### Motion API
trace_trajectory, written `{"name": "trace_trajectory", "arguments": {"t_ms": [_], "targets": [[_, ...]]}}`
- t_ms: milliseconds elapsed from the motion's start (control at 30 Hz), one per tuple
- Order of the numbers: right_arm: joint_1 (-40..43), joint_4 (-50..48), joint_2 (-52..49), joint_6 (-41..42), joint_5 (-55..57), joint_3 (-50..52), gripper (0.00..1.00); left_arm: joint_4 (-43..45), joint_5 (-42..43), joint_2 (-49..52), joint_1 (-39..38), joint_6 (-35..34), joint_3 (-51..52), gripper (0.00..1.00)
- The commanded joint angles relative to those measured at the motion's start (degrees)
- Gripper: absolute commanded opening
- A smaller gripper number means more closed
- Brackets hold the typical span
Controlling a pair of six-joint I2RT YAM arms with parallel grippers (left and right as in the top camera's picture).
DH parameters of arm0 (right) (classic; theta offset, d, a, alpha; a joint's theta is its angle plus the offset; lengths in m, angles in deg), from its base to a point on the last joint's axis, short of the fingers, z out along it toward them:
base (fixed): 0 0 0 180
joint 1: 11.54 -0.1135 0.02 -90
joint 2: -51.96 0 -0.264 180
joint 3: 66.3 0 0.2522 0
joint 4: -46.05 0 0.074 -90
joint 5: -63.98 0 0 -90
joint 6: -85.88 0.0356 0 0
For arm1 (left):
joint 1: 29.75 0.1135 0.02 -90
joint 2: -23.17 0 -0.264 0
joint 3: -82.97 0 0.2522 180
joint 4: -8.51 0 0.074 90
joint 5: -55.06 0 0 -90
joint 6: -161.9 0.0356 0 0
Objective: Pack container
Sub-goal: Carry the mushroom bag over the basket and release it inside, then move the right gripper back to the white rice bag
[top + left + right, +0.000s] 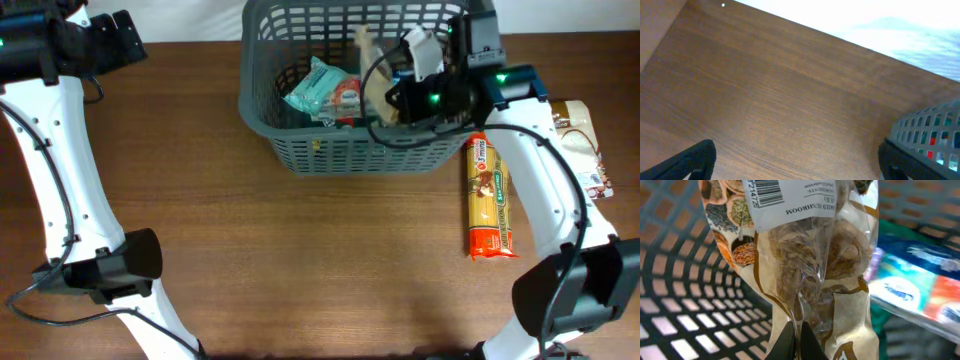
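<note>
The container [300,150] is a large dark grey latticed basket at the table's back centre. It holds a teal packet [320,88] and other packets. My right gripper [796,339] is shut on a clear and tan bag of dried mushrooms [810,255] and holds it inside the container, above the lattice wall [685,310]. In the overhead view the bag [372,80] hangs by the right gripper [405,100]. My left gripper [795,160] is open and empty over bare table at the far left, with the container's corner [930,130] to its right.
An orange and yellow spaghetti packet [489,198] lies on the table right of the container. A tan packet [582,135] lies at the far right edge. A teal and blue packet [920,280] lies in the container beside the bag.
</note>
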Motion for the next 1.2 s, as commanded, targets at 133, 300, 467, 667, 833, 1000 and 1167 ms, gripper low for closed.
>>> {"name": "trace_trajectory", "arguments": {"t_ms": [133,300,467,667,833,1000,1167], "targets": [[-3.93,1.77,1.79,-4.57,-0.9,-0.44,0.53,-0.2,0.22,0.28,0.24,-0.72,-0.22,0.99],[-3.02,1.42,2.38,-4.13,4.13,-1.53,0.57,-0.2,0.22,0.28,0.24,-0.72,-0.22,0.99],[1.2,1.84,2.97,0.13,4.46,-8.13,0.6,-0.2,0.22,0.28,0.24,-0.72,-0.22,0.99],[9.92,9.16,3.1,4.94,6.73,-22.47,0.61,-0.2,0.22,0.28,0.24,-0.72,-0.22,0.99],[19.23,17.2,3.1,7.26,11.08,-27.63,0.64,-0.2,0.22,0.28,0.24,-0.72,-0.22,0.99],[29.03,23.89,2.45,8.81,14.58,-27.63,0.69,-0.2,0.2,0.28,0.24,-0.72,-0.22,0.99],[36.24,28.22,0.57,8.79,20.83,-26.47,0.69,-0.2,0.22,0.28,0.24,-0.72,-0.22,0.99]]}}
